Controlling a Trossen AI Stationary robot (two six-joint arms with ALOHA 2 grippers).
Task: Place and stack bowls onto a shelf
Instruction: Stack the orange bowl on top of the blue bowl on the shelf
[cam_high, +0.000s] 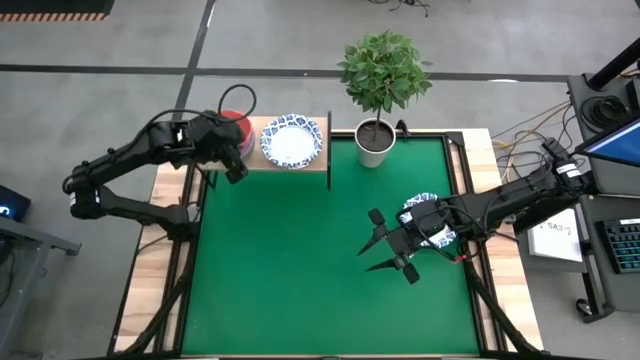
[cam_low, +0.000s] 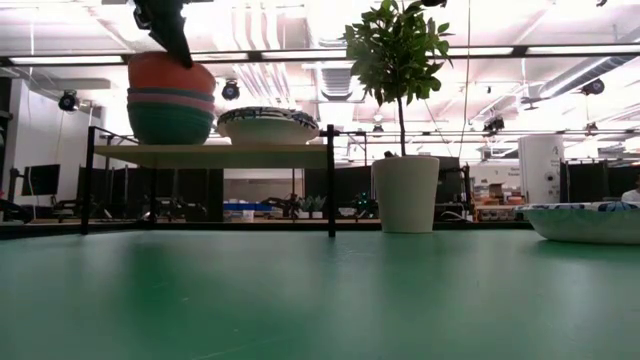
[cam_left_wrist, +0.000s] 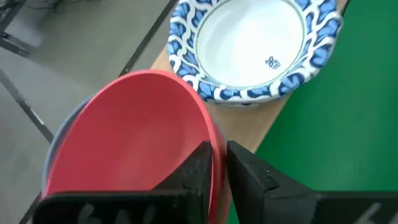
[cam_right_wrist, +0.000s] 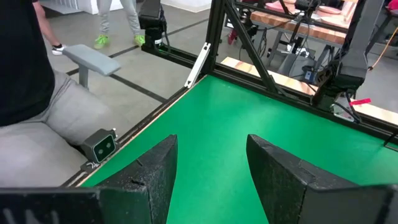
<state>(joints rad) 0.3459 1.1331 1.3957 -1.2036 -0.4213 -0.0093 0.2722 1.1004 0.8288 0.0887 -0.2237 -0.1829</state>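
Low view: your left gripper (cam_left_wrist: 217, 163) pinches the red bowl's (cam_left_wrist: 134, 134) rim atop the plain stack at the shelf's (cam_low: 215, 155) left end; a stack of patterned bowls (cam_high: 291, 140) sits beside it. Remaining patterned bowls (cam_high: 425, 215) wait at the table's (cam_high: 300, 260) right edge under your right gripper (cam_high: 388, 252), fingers spread, empty. Only the low view shows stack height.

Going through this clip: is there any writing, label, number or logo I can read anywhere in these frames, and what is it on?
Nothing can be read for certain.
Small blue mark inside the top patterned bowl on the shelf: a stamp or symbol, too small to read.
Paper sheet on the desk beside the table: printed characters, too blurred to read.
Red bowl, held at its rim by the left gripper: no writing.
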